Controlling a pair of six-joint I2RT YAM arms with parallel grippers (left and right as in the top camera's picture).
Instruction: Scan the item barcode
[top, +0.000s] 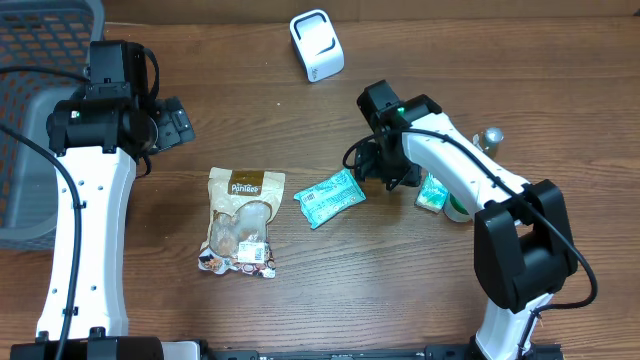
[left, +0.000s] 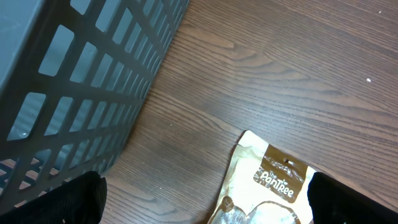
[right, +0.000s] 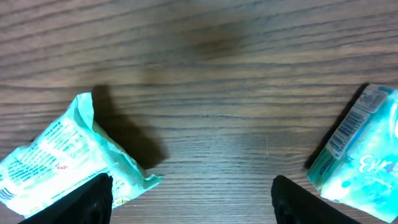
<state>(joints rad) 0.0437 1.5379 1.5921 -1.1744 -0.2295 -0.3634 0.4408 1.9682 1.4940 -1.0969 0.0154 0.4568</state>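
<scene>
Right claw: the right claw (right: 193, 200) stands wide, with only bare wood between its fingers (right: 93, 198); it holds nothing and hangs low over the table (top: 420, 300).
Left claw: the left claw (top: 176, 124) is also wide and empty, well apart from the work, near the grey basket (left: 81, 81).
Item place: the teal packet (top: 330, 197) lies flat on the table, just to the left of the right claw. I take it for the item to scan.
Weight and feel: it looks light, soft and crinkly, a thin film bag. I think it will bend and may slip between smooth pads.
Where to hold: I would take it by the sealed end nearest the claw, so that the printed face stays free for the white scanner (top: 317, 45) at the far edge.
Other packet: a second teal packet (right: 360, 155) lies on the right of the claw, and a barcode shows on its side.
Barcode of item: the near packet shows small print, but I cannot tell where its barcode is.
Cut off: the wrist pictures cut the fingertips of both claws at the bottom edge.
Half hidden: the right arm covers a part of the green bottle (top: 488, 138) and the second packet from above; the snack pouch (top: 243, 220) is only partly in the left wrist view.
</scene>
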